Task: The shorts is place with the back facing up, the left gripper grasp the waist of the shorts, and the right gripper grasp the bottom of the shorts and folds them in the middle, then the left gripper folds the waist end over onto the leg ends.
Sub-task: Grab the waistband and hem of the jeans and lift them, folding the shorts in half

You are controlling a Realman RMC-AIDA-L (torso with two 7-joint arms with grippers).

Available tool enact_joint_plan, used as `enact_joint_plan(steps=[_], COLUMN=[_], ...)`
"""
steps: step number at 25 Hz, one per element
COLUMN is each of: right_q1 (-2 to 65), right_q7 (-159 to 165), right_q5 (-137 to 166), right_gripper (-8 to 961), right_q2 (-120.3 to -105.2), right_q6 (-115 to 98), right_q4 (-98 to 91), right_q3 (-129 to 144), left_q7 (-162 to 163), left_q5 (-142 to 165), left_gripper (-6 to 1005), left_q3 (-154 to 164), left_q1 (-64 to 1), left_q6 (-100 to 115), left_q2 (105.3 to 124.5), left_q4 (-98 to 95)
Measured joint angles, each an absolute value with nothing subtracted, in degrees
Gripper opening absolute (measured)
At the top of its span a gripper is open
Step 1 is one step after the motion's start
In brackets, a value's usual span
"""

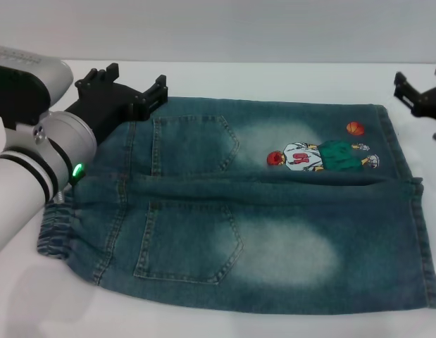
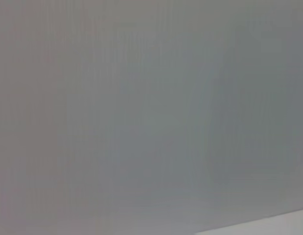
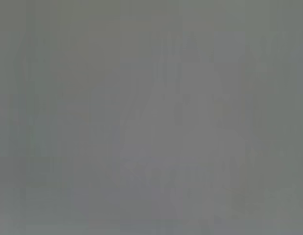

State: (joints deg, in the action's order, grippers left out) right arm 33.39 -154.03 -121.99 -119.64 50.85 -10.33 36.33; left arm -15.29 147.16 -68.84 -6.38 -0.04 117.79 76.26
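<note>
We see a white table with the shorts lying flat on it. Our left gripper is at the far waist corner; we can't tell if it pinches. Our right gripper waits beside the leg ends. We should grab both far corners firmly, then fold together.

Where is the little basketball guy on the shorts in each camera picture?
Head view: the cartoon basketball player is printed on the far leg of the shorts, toward the right, with the orange ball just beyond it.
Left wrist view: not in it, only plain grey.
Right wrist view: not in it, only plain grey.
Shared landmark: none; the wrist views show nothing that can be matched to the head view.
</note>
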Motion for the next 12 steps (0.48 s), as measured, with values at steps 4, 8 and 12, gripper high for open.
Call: enact_joint_plan(steps=[4, 8, 12], right_q1=[34.5, 36.3, 37.4], right_q7=[-158.3, -163.9, -165.2], right_q5=[-126.4, -133.2, -136.7], right_gripper=[755, 755, 754], right_q2=[-119.70, -119.79, -119.82], right_q6=[50.8, 51.1, 51.0], right_q4=[-10.1, -9.2, -8.7], right_q3=[35.8, 36.2, 36.0], left_q7=[-15.3, -15.3, -15.3], left_q5=[147.2, 147.2, 147.1], left_gripper=[829, 828, 828], left_q3=[-70.1, -70.2, -70.1], left_q1=[-6.9, -7.5, -8.1], left_q6=[-3.1, -3.3, -3.4], left_q2=[117.85, 117.86, 117.86], left_q4=[77.0, 76.3, 76.0])
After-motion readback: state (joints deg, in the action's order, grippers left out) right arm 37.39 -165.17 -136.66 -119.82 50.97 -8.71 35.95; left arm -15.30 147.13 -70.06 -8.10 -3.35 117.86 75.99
